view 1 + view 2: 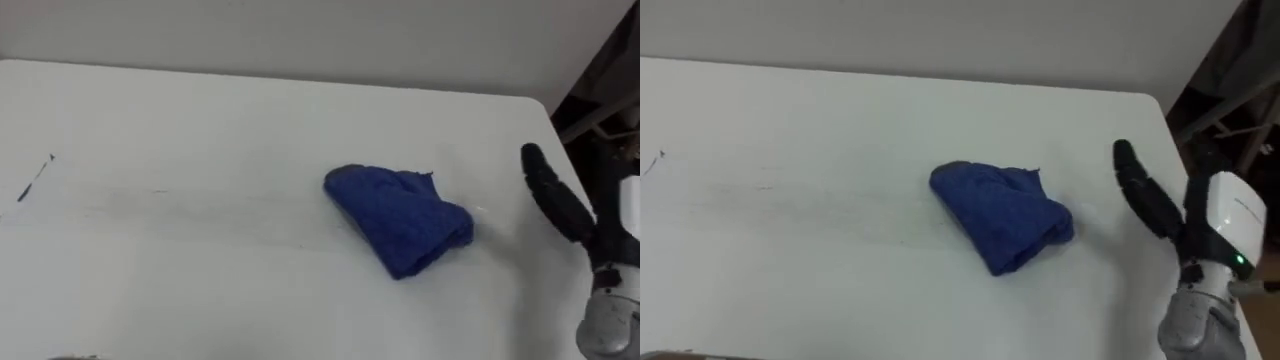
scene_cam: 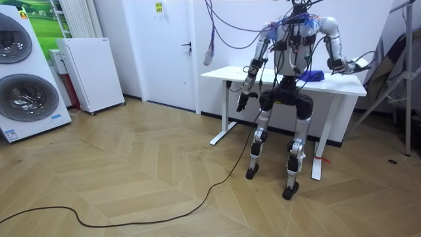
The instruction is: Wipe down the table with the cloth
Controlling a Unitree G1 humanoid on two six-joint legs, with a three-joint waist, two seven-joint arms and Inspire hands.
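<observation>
**Cloth waiting, reach step on**

The cloth lies bunched and blue on the desk, right of centre and towards the right edge, with nothing touching it. Just beside it, at that right edge, hovers the right robot hand, fingers straight and spread, holding nothing. The left robot hand hangs by the robot's side below the desk; I cannot tell its state. Near the left edge sits a thin dark mark. My read: this is the approach, no wiping yet. Next, the right robot hand must drop onto the cloth, press or grip it, then sweep leftwards.
</observation>
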